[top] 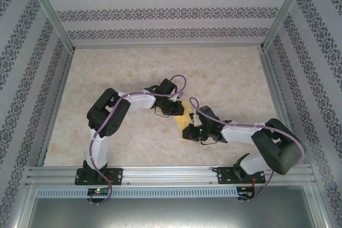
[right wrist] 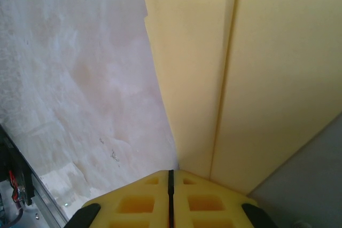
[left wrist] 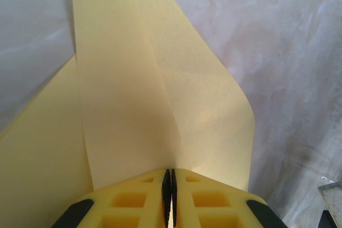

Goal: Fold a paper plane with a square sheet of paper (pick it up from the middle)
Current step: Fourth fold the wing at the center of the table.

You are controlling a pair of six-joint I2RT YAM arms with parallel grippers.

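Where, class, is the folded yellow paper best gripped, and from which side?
Take the paper at a thin outer edge, edge-on, so the jaws close across its layers, as the left gripper and right gripper do from opposite sides. Its creased flaps stand off the table there; broad faces offer nothing to pinch.

A pale marbled table (top: 133,73), aluminium-railed, has the square sheet of paper (top: 184,123) over its near middle.

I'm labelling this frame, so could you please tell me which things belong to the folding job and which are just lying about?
Job: yellow paper, left gripper, right gripper, both shut on it.
Surroundings: table, aluminium frame, patterned walls.
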